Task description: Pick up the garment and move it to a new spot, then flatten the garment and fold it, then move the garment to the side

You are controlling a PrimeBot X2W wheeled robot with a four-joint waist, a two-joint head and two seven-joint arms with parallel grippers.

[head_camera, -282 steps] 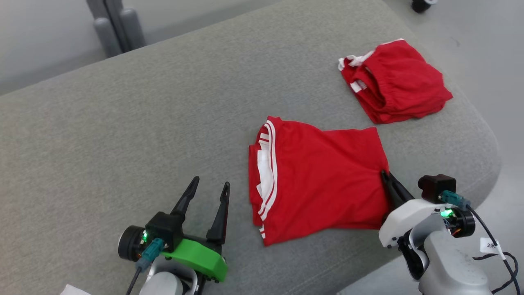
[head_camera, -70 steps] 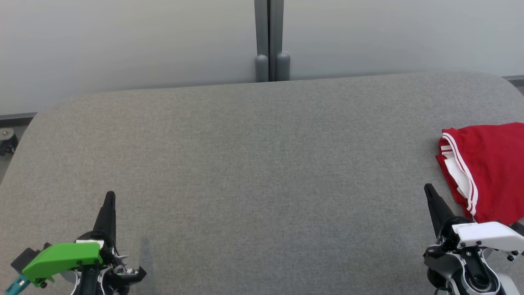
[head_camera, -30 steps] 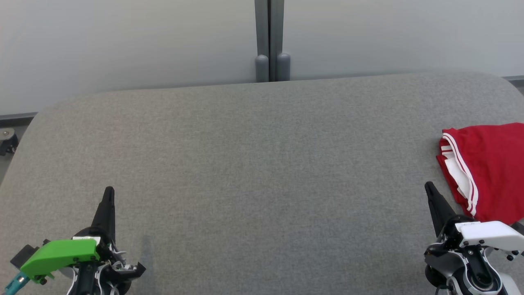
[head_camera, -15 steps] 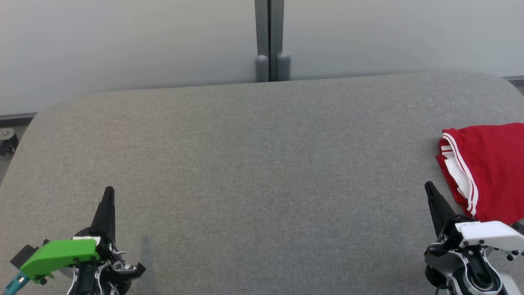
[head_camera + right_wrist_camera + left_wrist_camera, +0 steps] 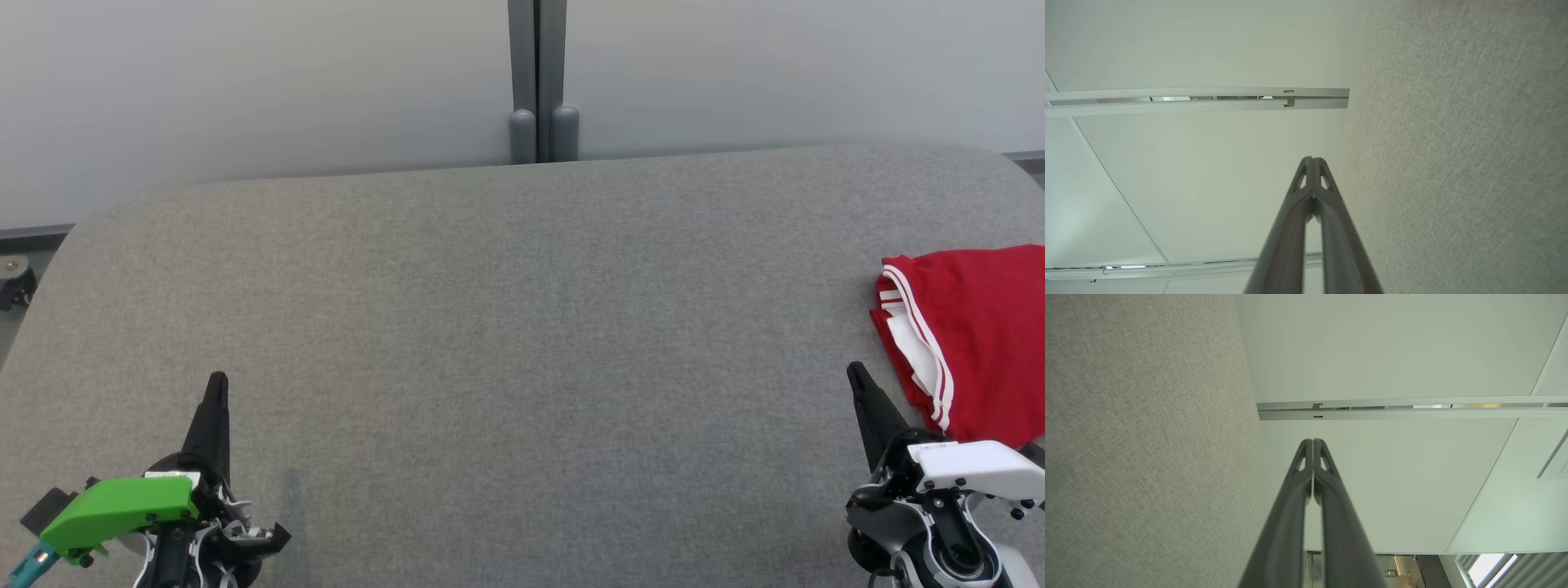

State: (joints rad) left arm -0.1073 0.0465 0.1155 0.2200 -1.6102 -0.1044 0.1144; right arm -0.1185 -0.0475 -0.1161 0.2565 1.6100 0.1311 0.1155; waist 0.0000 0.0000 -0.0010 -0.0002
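Garment point(image 5: 971, 343) lies folded at the cushion's point(image 5: 506, 327) right edge, both my grippers point(image 5: 214, 392) point(image 5: 857, 377) pinched closed and empty — looks finished!

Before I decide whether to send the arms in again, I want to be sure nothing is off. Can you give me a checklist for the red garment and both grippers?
1. Red fabric garment with white stripes lies folded at the right side of the grey upholstered surface: ok.
2. Whole garment on the surface: cannot tell, it runs past the head view's right edge.
3. Left gripper shut, holding nothing: ok.
4. Right gripper shut, holding nothing: ok.
5. Right gripper's dark fingers apart from the garment: ok.
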